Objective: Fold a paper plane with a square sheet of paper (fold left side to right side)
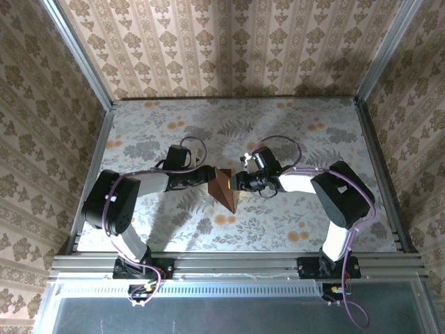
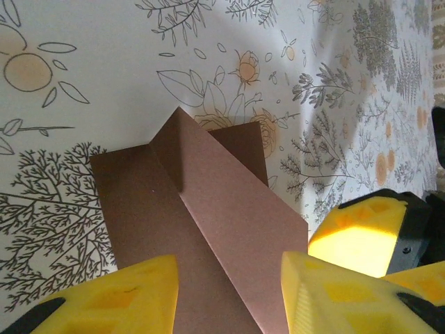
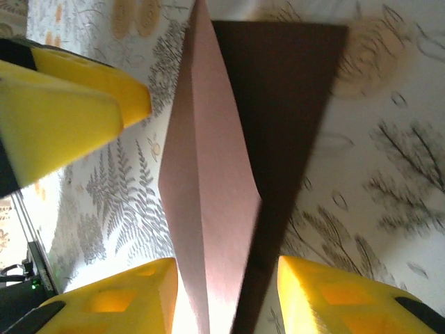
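Folded paper (image 1: pixel 224 189), centre of table (image 1: pixel 313 139), ridge raised (crease not pressed flat). Left gripper (image 1: pixel 206 179) and right gripper (image 1: pixel 239 184) flank it, jaws part-open, pinching nothing, seemingly poised for pressing.

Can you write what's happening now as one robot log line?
paper: partly folded, ridge raised | left gripper: open, straddling paper | right gripper: open, straddling paper
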Tool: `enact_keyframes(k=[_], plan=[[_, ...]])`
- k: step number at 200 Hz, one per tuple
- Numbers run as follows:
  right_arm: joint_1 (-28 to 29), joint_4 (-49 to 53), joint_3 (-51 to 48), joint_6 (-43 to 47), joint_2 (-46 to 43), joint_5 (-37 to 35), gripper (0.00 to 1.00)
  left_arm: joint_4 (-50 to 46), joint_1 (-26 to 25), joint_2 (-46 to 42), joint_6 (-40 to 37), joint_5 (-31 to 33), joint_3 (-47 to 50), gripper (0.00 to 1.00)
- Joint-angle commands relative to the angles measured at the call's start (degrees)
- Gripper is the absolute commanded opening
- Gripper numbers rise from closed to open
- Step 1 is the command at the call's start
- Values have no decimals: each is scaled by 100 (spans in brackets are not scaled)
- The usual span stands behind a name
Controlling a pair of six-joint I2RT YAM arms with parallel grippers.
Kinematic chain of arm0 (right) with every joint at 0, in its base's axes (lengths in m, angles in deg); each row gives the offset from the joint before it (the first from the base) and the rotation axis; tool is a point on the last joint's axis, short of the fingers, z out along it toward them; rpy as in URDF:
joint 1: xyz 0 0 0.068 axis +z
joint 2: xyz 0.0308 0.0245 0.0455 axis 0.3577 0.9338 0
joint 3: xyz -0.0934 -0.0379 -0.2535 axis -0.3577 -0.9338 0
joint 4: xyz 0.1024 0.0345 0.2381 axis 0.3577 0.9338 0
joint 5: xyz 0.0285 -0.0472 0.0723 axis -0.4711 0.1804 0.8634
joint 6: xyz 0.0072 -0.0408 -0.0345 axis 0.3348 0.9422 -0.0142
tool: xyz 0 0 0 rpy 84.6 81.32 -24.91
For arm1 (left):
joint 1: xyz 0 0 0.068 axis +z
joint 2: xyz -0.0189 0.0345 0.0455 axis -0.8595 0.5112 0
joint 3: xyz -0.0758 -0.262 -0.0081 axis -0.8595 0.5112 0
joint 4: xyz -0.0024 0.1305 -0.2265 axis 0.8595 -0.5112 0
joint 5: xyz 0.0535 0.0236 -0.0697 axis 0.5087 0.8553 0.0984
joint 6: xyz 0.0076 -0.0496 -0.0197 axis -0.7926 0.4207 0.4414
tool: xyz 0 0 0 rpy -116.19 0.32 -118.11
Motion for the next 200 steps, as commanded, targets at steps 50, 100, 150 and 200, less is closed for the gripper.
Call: enact_keyframes(k=[50, 100, 150, 200], plan=[[-68, -618, 51, 97, 152, 314, 15, 285, 226, -474, 58, -78, 207, 44], [-394, -1611, -708, -69, -710, 681, 1, 1341, 475, -1583, -2, -237, 872, 49], [-590, -2869, -1268, -602, -1519, 1302, 0, 2805, 536, -2364, 230, -1096, 1306, 56], [-584, -3316, -1419, -937, -2239, 1496, 1, 3208, 142, -2395, 274, -1488, 1099, 58]])
